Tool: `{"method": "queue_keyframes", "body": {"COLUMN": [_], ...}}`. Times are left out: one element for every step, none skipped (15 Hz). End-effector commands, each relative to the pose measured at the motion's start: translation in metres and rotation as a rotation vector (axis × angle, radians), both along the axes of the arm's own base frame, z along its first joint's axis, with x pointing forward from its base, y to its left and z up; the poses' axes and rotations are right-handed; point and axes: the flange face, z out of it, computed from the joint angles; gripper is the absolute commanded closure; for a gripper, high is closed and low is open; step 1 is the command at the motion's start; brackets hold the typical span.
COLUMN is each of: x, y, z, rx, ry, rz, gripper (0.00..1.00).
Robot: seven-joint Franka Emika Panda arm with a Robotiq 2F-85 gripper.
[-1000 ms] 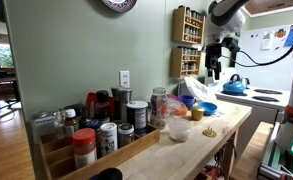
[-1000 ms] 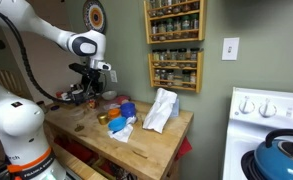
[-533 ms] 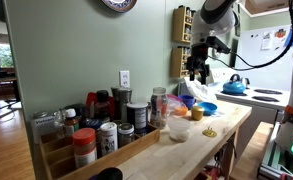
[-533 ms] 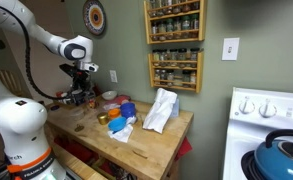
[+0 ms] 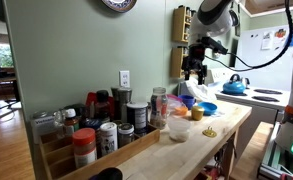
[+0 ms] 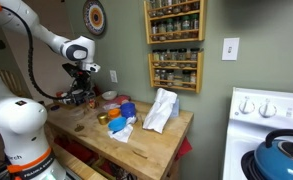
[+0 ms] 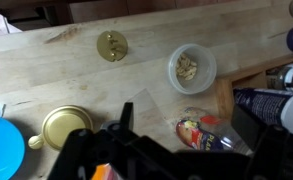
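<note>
The gripper [image 7: 171, 165] hangs over the wooden counter [image 7: 46, 70], jaws spread wide and holding nothing. Just below it sit a jar with a gold lid [image 7: 64, 128] and a clear jar with a printed label [image 7: 201, 132]. Farther off, an open plastic cup [image 7: 191, 66] holds pale crumbly bits, with a loose gold lid [image 7: 111, 45] near it.

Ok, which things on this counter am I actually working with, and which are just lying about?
Nearest the open fingers:
- clear jar with a colourful label, right below them
- clear tub
- gold lid

Lying about:
- blue bowl
- small brass disc
- white bag
- spice rack
- kettle
</note>
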Motion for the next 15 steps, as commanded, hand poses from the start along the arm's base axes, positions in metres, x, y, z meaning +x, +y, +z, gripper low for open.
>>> {"method": "queue_keyframes", "body": {"x": [0.028,0.037,0.044,0.053,0.059,0.066,0.073,0.078,0.083,0.087,0.089,0.091,0.093,0.094,0.095], "y": [0.003,0.003,0.002,0.003,0.004,0.005,0.006,0.008,0.01,0.013,0.016,0.019,0.021,0.023,0.025], "z": [-0.011,-0.013,-0.015,-0.019,-0.023,-0.027,-0.031,-0.035,-0.038,-0.042,-0.046,-0.05,-0.054,-0.058,-0.062], "rx": [0.05,0.054,0.057,0.06,0.057,0.054,0.046,0.041,0.04,0.036,0.031,0.027,0.027,0.015,0.007], "ry": [-0.009,-0.024,-0.038,-0.043,-0.054,-0.05,-0.05,-0.046,-0.038,-0.023,-0.006,0.023,0.054,0.088,0.12], "rz": [-0.197,-0.255,-0.31,-0.366,-0.421,-0.476,-0.53,-0.586,-0.626,-0.668,-0.697,-0.722,-0.74,-0.759,-0.77], "gripper": [0.0,0.0,0.0,0.0,0.0,0.0,0.0,0.0,0.0,0.0,0.0,0.0,0.0,0.0,0.0]}}
